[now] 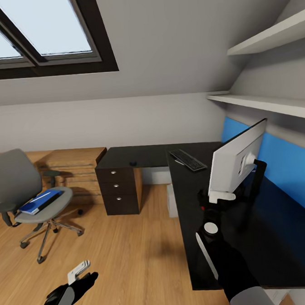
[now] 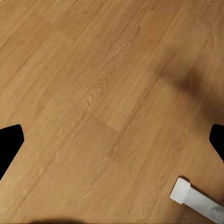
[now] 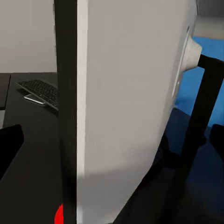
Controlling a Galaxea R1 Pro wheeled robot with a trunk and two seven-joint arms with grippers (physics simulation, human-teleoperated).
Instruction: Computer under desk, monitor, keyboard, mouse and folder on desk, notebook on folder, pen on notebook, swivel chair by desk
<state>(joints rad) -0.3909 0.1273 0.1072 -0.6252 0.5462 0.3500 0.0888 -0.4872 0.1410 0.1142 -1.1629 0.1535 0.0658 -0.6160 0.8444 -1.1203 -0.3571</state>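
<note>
Three items sit on the table (image 1: pixel 148 156) now: monitor (image 1: pixel 237 162), keyboard (image 1: pixel 188 160), and a small dark thing further along the top that I take for the mouse (image 1: pixel 133 163).

- Monitor stands on the table, its white back facing out. Right gripper (image 1: pixel 218 198) is at its lower edge; cannot tell whether its fingers are pinching it or just spread beside it.
- Keyboard lies just beyond the monitor, roughly next to it. Mouse is well apart from the keyboard, so probably still to be moved.
- Folder (image 1: pixel 40 201) is on the swivel chair (image 1: pixel 25 193) seat with a white pen (image 1: pixel 42 196) on top. Notebook: can't pick it out.
- Chair stands off from the table, on the floor (image 1: pixel 122 245). Pale box under the table by the leg, maybe the computer (image 1: pixel 171 200), mostly hidden.
- Left to do: folder, notebook, pen, chair, mouse.

Views:
- Right wrist camera adds the monitor's black edge, the red light (image 3: pixel 59 215) at a lower corner and the stand arm (image 3: pixel 200 107).
- Left wrist camera sees bare floor and a white object (image 2: pixel 196 199). Left gripper (image 1: pixel 79 272) hangs low over the floor, holding nothing, fingers spread wide.
</note>
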